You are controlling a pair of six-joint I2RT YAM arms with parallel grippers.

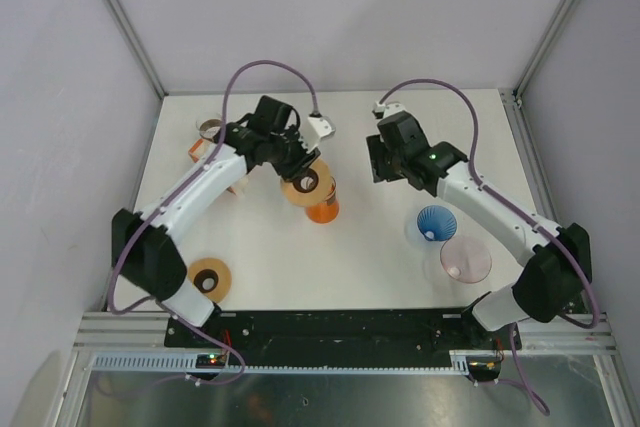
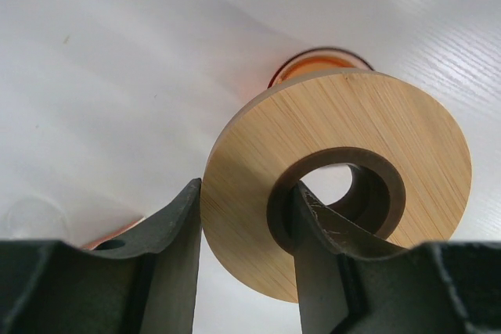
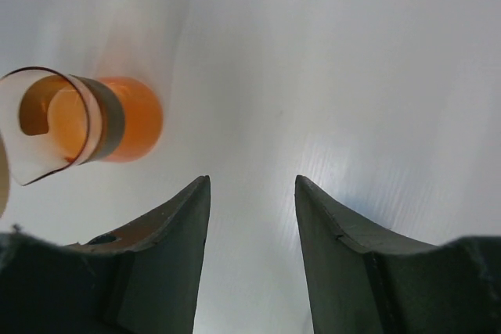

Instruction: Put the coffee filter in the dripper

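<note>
My left gripper point(image 1: 300, 179) is shut on a round wooden ring with a dark collar point(image 1: 307, 183), one finger outside the rim and one through the hole. It holds the ring just above an orange glass point(image 1: 323, 209). In the left wrist view the ring point(image 2: 368, 131) covers most of the glass point(image 2: 313, 60) between the gripper's fingers point(image 2: 249, 185). A blue dripper point(image 1: 436, 222) and a pink dripper point(image 1: 466, 260) sit at the right. My right gripper point(image 1: 378, 162) is open and empty above bare table point(image 3: 252, 181). I cannot make out a coffee filter.
A second wooden ring point(image 1: 210, 277) lies at the front left by the left arm's base. A small round cup point(image 1: 210, 128) and an orange-brown box point(image 1: 197, 154) stand at the back left. The orange glass point(image 3: 129, 119) shows left of the right gripper.
</note>
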